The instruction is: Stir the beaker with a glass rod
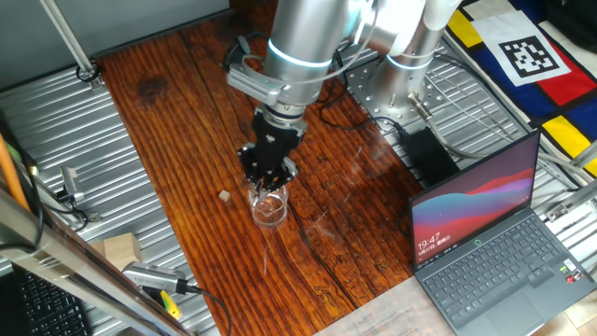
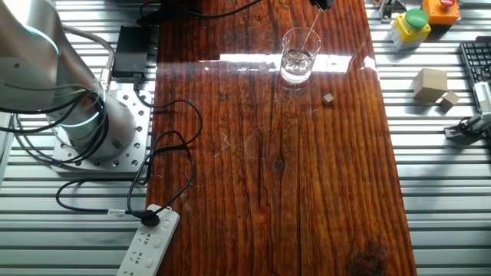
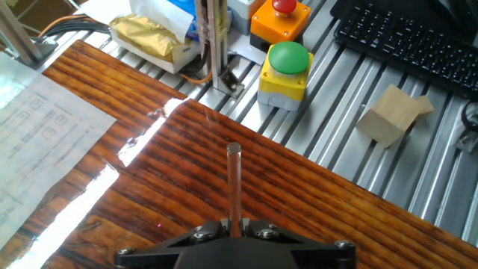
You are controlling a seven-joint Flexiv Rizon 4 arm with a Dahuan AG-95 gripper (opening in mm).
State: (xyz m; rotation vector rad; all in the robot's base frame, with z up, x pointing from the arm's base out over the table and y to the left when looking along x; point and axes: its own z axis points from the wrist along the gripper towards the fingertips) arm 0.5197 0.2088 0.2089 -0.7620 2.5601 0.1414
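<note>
One laptop (image 1: 490,245) screen reads 19:47, the only legible writing. On the wooden table (image 2: 307,192) stands the beaker (image 2: 297,64), the glass rod (image 2: 308,37) slanting into it from above; whether it holds liquid is unclear. The gripper (image 1: 268,177) hangs just over the rim, fingers pinched tight on the rod. A small tan cube (image 2: 328,98) lies near; bare wood spreads around.

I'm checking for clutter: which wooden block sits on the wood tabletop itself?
The tiny tan cube, right beside the beaker. The larger pale blocks rest off the wood, on the ribbed metal surface.
</note>
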